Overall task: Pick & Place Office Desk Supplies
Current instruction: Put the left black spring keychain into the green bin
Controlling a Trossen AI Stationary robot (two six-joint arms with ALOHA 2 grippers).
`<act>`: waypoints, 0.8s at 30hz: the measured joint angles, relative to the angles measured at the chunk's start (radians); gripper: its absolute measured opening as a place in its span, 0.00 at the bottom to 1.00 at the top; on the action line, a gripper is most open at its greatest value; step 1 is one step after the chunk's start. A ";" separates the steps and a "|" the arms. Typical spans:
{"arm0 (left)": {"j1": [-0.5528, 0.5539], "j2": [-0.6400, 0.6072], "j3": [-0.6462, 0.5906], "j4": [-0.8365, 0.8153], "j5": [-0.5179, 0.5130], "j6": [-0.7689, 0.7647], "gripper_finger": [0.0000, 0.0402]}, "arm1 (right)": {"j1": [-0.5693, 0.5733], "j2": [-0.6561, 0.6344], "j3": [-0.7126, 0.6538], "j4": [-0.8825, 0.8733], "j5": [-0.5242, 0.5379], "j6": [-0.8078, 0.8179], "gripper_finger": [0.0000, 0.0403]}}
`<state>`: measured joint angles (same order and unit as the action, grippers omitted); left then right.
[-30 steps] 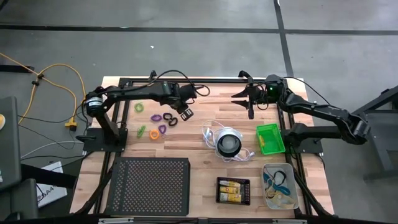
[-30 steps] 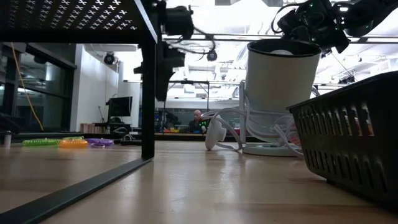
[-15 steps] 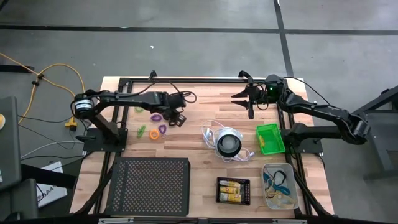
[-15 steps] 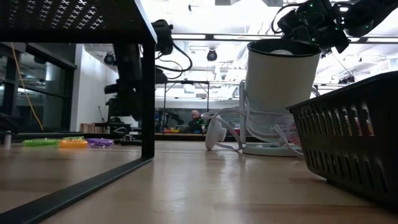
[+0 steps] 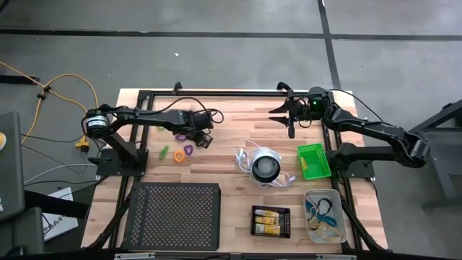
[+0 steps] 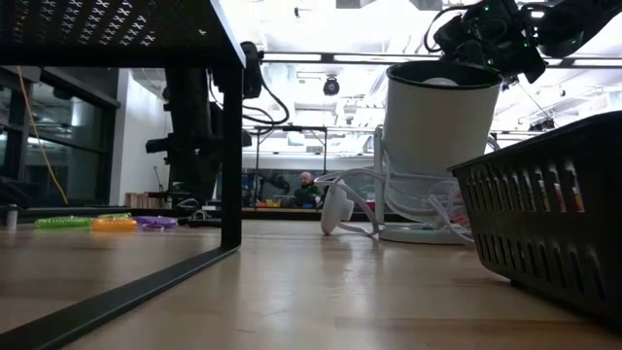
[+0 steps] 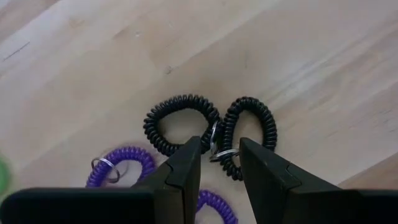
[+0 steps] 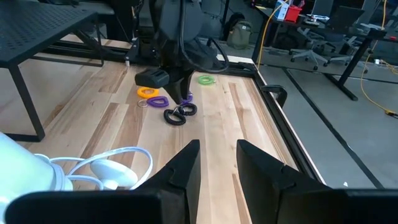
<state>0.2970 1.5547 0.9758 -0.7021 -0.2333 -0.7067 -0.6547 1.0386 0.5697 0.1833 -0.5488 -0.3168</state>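
Note:
Two black coiled loops (image 7: 180, 121), joined by metal rings (image 7: 217, 149), lie flat on the wood table. My left gripper (image 7: 217, 158) hangs low over them, pointing steeply down and open, one fingertip on each side of the rings; I cannot tell whether it touches them. Purple loops (image 5: 180, 135), an orange loop (image 5: 177, 155) and green loops (image 5: 162, 124) lie close by on the table's left half. My right gripper (image 8: 217, 155) waits raised at the far right (image 5: 285, 117), open, with nothing between its fingers.
A round white-and-black object with a white cord (image 5: 265, 166) sits mid-table. A green tray (image 5: 313, 160), a clear tray (image 5: 323, 215) and a black tray with yellow packs (image 5: 271, 220) stand on the right. A black perforated stand (image 5: 173, 215) fills the near left.
My left gripper has come down and drawn back toward the table's left edge, from beside the black loops to right over them. Its wrist has rolled on the way. The loops lie where they were.

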 joint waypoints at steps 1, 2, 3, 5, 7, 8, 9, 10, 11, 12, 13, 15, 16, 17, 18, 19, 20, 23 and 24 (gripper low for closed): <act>0.000 0.000 -0.001 0.003 0.000 -0.002 0.26 | 0.000 0.000 0.000 0.000 0.000 0.000 0.23; 0.000 0.000 -0.002 0.007 0.000 -0.004 0.26 | 0.000 0.000 0.000 0.000 0.000 0.000 0.23; 0.000 0.004 -0.005 0.011 0.000 -0.005 0.26 | 0.000 0.000 0.000 0.000 0.000 0.000 0.23; 0.000 0.018 -0.006 0.014 0.000 -0.005 0.26 | 0.000 0.000 0.000 0.000 0.000 0.000 0.23; 0.000 0.036 -0.006 0.026 0.001 -0.005 0.26 | 0.000 0.000 0.000 0.000 0.000 0.000 0.23; 0.000 0.044 -0.006 0.036 0.004 -0.005 0.26 | 0.000 0.000 0.000 0.000 0.000 0.000 0.23; 0.000 0.050 -0.006 0.037 0.009 -0.005 0.26 | 0.000 0.000 0.000 0.000 0.000 0.000 0.23; 0.000 0.052 -0.006 0.039 0.012 -0.005 0.26 | 0.000 0.000 0.000 0.000 0.000 0.000 0.23; 0.000 0.053 -0.006 0.048 0.014 -0.005 0.26 | 0.000 0.000 0.000 -0.001 0.000 0.000 0.23; 0.000 0.053 -0.006 0.055 0.014 -0.005 0.26 | 0.000 0.000 0.000 -0.002 0.000 0.000 0.23; 0.002 0.053 -0.006 0.056 0.014 -0.005 0.26 | 0.000 0.000 0.000 -0.002 0.000 0.000 0.23; 0.002 0.053 -0.006 0.052 0.014 -0.005 0.26 | 0.000 0.000 0.000 -0.002 0.000 0.000 0.23; 0.002 0.053 -0.006 0.053 0.014 -0.005 0.26 | 0.000 0.000 0.000 -0.002 0.000 0.000 0.23; 0.002 0.054 -0.008 0.056 0.014 -0.005 0.26 | 0.000 0.000 0.000 -0.002 0.000 0.000 0.23; 0.002 0.060 -0.008 0.054 0.014 -0.006 0.26 | 0.000 0.000 0.000 -0.002 0.000 0.000 0.23; 0.002 0.064 -0.009 0.052 0.015 -0.007 0.26 | 0.000 0.000 0.000 -0.002 0.000 0.000 0.23; 0.002 0.064 -0.011 0.048 0.015 -0.010 0.26 | 0.000 0.000 0.000 -0.002 0.000 0.000 0.23; 0.002 0.073 -0.010 0.053 0.016 -0.019 0.26 | 0.000 0.000 0.000 -0.001 0.000 0.000 0.23; 0.002 0.074 -0.011 0.046 0.016 -0.022 0.26 | 0.000 0.000 0.000 -0.001 0.000 0.000 0.23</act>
<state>0.2989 1.6287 0.9644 -0.6556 -0.2171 -0.7282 -0.6544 1.0382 0.5697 0.1822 -0.5491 -0.3168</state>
